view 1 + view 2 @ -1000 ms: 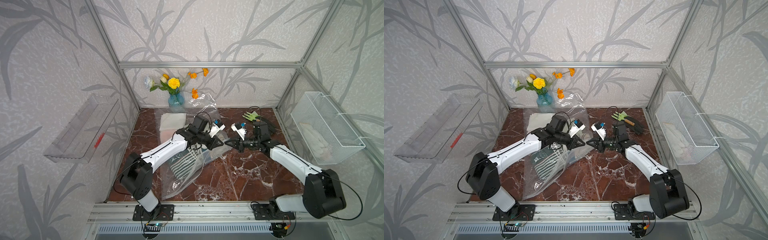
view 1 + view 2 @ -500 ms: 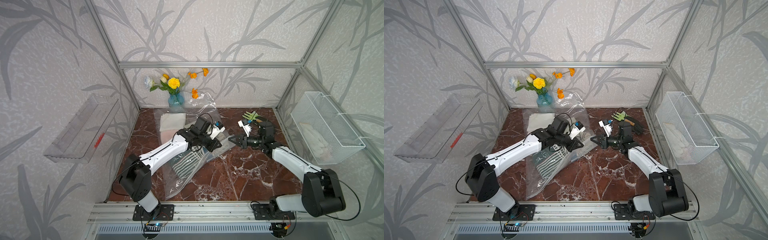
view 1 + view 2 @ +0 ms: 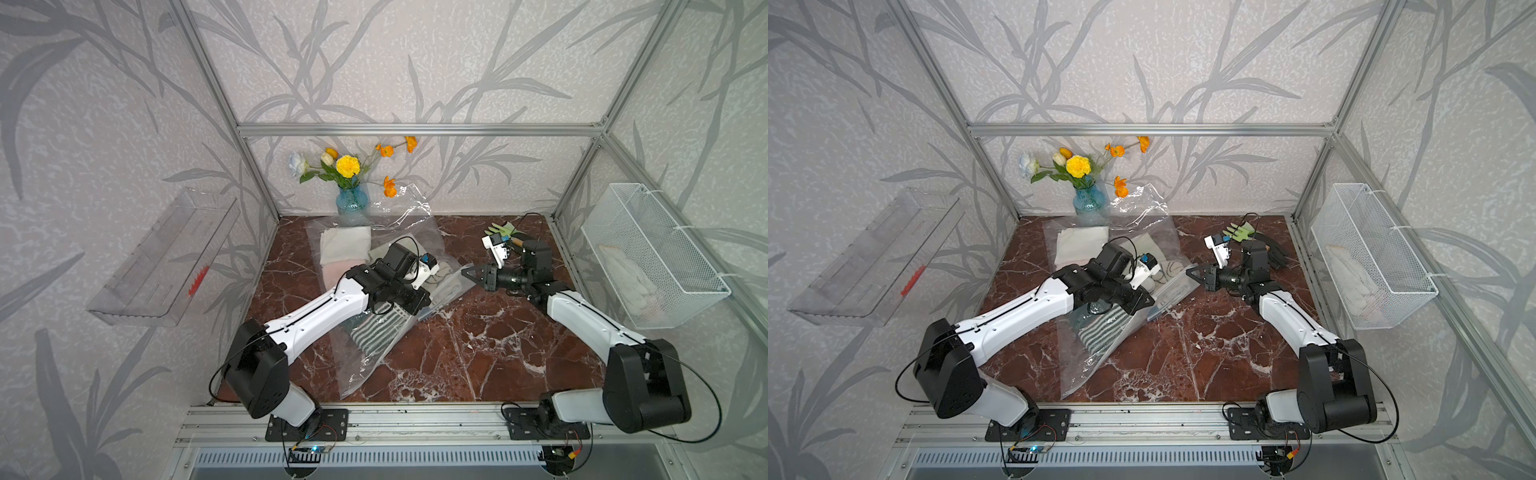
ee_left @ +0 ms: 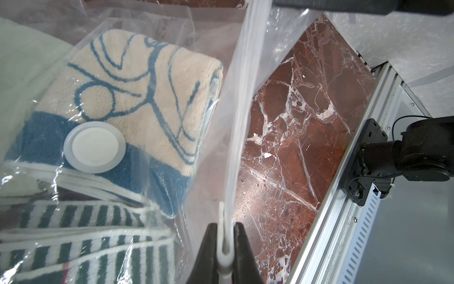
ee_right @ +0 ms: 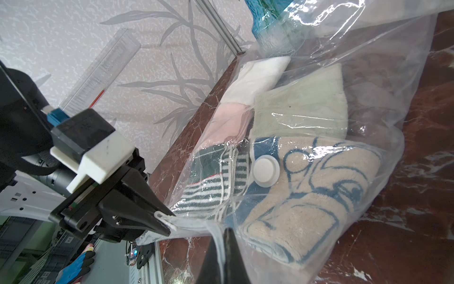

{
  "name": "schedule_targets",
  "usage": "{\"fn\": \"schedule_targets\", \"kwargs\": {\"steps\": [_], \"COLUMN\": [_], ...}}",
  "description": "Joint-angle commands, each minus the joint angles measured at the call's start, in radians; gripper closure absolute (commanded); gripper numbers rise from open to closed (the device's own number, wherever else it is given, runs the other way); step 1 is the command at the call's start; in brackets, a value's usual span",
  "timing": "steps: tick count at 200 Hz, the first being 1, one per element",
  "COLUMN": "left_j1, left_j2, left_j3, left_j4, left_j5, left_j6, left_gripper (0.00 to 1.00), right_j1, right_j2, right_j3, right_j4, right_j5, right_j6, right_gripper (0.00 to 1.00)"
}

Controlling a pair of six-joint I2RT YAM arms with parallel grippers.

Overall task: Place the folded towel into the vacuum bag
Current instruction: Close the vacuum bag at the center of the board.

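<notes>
left wrist view: shows the left tool [image 4: 224,225] pressed together on the white slider clip [image 4: 224,248] at the zip-seal edge [image 4: 245,98] of the vacuum bag [image 4: 172,19]. shows that edge pulled straight and held up off the red marble surface [image 4: 307,127]. finds the folded towel [image 4: 137,93], cream with blue lines and a blue band, inside the bag, directly under the round white valve cap [image 4: 94,147]. finds a green-and-white striped towel [image 4: 73,236] just beside it under the same film, and a pale green towel [image 4: 24,61] on its other side.

right wrist view: shows the right tool [image 5: 227,232] pinched shut on the same zip-seal edge, near the left tool but apart from it. also picks out a white towel [image 5: 258,78] and a pink towel [image 5: 231,120] behind plastic film at the far end; cannot tell whether inside this bag.

both top views: place the bag on the left arm's side of the surface, stretching from the blue vase [image 3: 352,199] of flowers at the back toward the front rail. put the two tools at the bag's edge facing the right arm, the right one nearer the back wall. show a white wire basket [image 3: 648,257] hung on the right wall.
</notes>
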Motion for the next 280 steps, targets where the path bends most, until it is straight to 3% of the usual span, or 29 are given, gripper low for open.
{"fn": "schedule_targets", "kwargs": {"steps": [1, 47, 61, 71, 103, 123, 151, 198, 237, 280], "left_j1": [-0.008, -0.013, -0.013, -0.012, 0.001, 0.011, 0.009, -0.002, -0.009, -0.015], "left_j2": [-0.016, -0.002, 0.011, 0.012, -0.031, -0.096, -0.138, -0.12, -0.129, -0.105], "left_j3": [-0.028, 0.023, 0.056, 0.071, 0.035, -0.077, -0.198, -0.232, -0.245, -0.221], "left_j4": [-0.226, -0.318, -0.328, -0.304, -0.107, 0.07, 0.33, 0.467, 0.428, 0.38], "left_j5": [-0.033, -0.051, -0.065, -0.058, 0.021, 0.047, 0.056, -0.054, -0.1, -0.088], "left_j6": [-0.008, -0.003, -0.002, -0.013, -0.133, -0.218, -0.346, -0.399, -0.347, -0.312], "left_gripper": [0.98, 1.0, 0.96, 0.9, 0.53, 0.47, 0.47, 0.56, 0.71, 0.68], "right_j1": [-0.047, -0.046, -0.037, -0.025, -0.012, -0.011, -0.01, -0.008, -0.008, -0.007], "right_j2": [-0.009, 0.003, 0.01, 0.014, 0.015, 0.009, 0.014, 0.016, 0.017, 0.028], "right_j3": [0.064, 0.065, 0.067, 0.067, 0.06, 0.057, 0.059, 0.062, 0.07, 0.087], "right_j4": [0.056, 0.049, 0.059, 0.062, 0.073, 0.063, 0.073, 0.061, 0.056, 0.054], "right_j5": [0.111, 0.109, 0.099, 0.103, 0.106, 0.105, 0.1, 0.1, 0.102, 0.099], "right_j6": [0.015, 0.014, 0.019, 0.02, 0.032, 0.026, 0.037, 0.032, 0.029, 0.035], "right_gripper": [1.0, 1.0, 1.0, 1.0, 1.0, 1.0, 1.0, 1.0, 1.0, 1.0]}}
